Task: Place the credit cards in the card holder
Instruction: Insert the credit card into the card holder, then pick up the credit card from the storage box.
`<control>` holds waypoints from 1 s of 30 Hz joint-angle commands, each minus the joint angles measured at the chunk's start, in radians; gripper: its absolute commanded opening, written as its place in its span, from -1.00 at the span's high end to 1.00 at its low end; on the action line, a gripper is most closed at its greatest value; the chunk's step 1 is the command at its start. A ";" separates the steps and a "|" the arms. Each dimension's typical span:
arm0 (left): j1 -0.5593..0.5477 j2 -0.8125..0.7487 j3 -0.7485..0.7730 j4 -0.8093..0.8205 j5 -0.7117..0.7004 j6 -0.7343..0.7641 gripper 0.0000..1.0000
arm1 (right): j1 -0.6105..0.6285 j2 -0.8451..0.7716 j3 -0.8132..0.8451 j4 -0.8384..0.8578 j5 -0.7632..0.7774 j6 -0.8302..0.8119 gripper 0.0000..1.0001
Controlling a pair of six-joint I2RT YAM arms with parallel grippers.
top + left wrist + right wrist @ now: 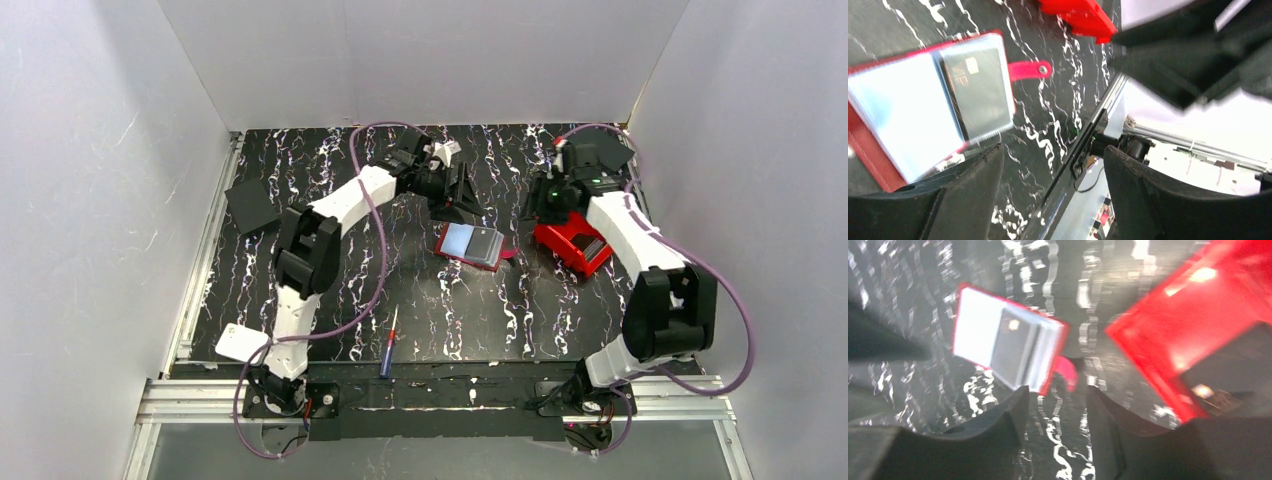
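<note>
At centre of the overhead view, the card holder (pixel 470 244) lies open, one credit card (pixel 980 92) on its right-hand pocket.
Left gripper (pixel 1052 160) and right gripper (pixel 1055 405) both stand spread, empty; next move is probably fetching another card from the red bin.

No text, label, brand, number or sign can be read in any view.

The card (pixel 979 92) in the card holder (pixel 872 156) carries a pale chip patch near its top edge. Faint marks sit beside the patch, too blurred to read in the left wrist view. In the right wrist view the same card face is motion-blurred. In the top view it is too small to show any marking.
</note>
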 commanded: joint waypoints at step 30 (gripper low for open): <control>-0.033 -0.450 -0.425 0.045 -0.002 0.157 -0.56 | -0.366 -0.003 -0.048 -0.126 0.422 0.117 -0.97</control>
